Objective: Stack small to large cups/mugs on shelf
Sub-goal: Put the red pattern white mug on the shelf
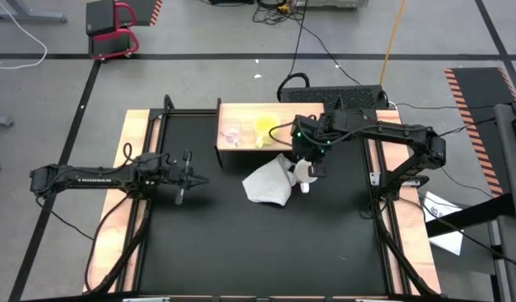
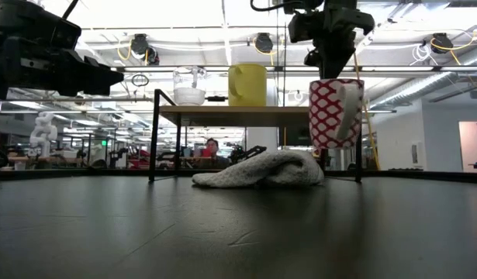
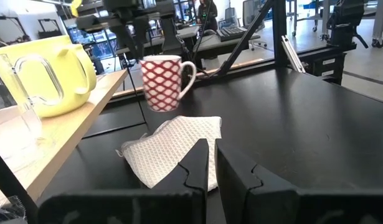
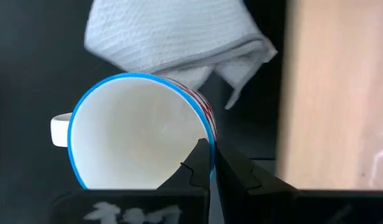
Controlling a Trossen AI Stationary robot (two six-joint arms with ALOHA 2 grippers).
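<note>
The white mug with a red pattern (image 2: 335, 114) hangs from my right gripper (image 2: 331, 66), which is shut on it just off the shelf's right end, above the grey-white cloth (image 1: 270, 180). The light-wood shelf (image 2: 285, 111) carries the yellow cup (image 2: 247, 85) and the clear glass cup (image 2: 189, 87), both standing on their bases. My left gripper (image 1: 195, 178) waits at the table's left with its fingers shut on nothing, pointing level toward the cloth. My right gripper pinches the mug's wall at the blue rim (image 4: 203, 121), one finger inside the mug and one outside, on the side opposite the handle (image 4: 60, 130). The fingers come from above, pointing steeply down. The mug hangs nearly upright, mouth up, lifted clear of table and cloth.
The cloth (image 2: 261, 170) lies crumpled on the black tabletop in front of the shelf, partly under the mug. The shelf's dark legs (image 2: 153, 136) stand at its ends. Wooden side boards (image 1: 132, 151) flank the table.
</note>
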